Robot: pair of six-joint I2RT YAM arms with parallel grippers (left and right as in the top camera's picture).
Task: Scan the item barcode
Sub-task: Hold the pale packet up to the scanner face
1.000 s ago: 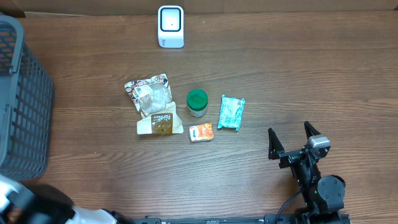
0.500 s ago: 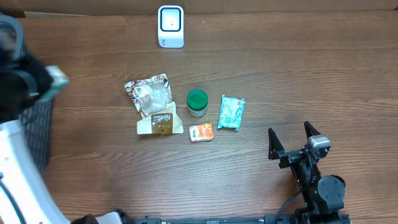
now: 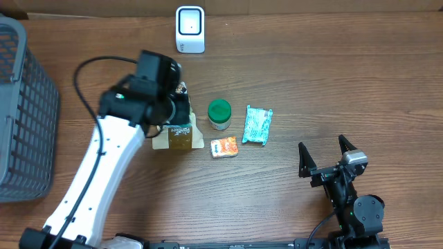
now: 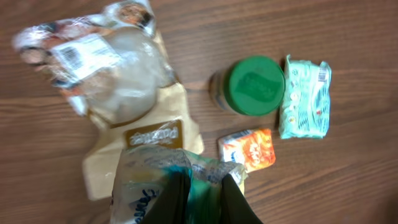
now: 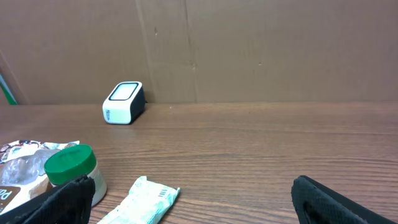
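Currently left gripper (image 4: pixel 200 186) is over the item cluster, jaws clamped on a crinkly clear-and-teal packet (image 4: pixel 155 171), above the brown pouch (image 4: pixel 143 146), near the green-lidded jar (image 4: pixel 252 84). Right gripper (image 3: pixel 322 146) sits at the near right, jaws wide apart. Scanner (image 3: pixel 190 29) stands at the far edge, well apart.

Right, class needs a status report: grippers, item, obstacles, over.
Left gripper shut on clear bag, above snack bags. Right gripper open, empty. Scanner at far edge; nothing stands between.
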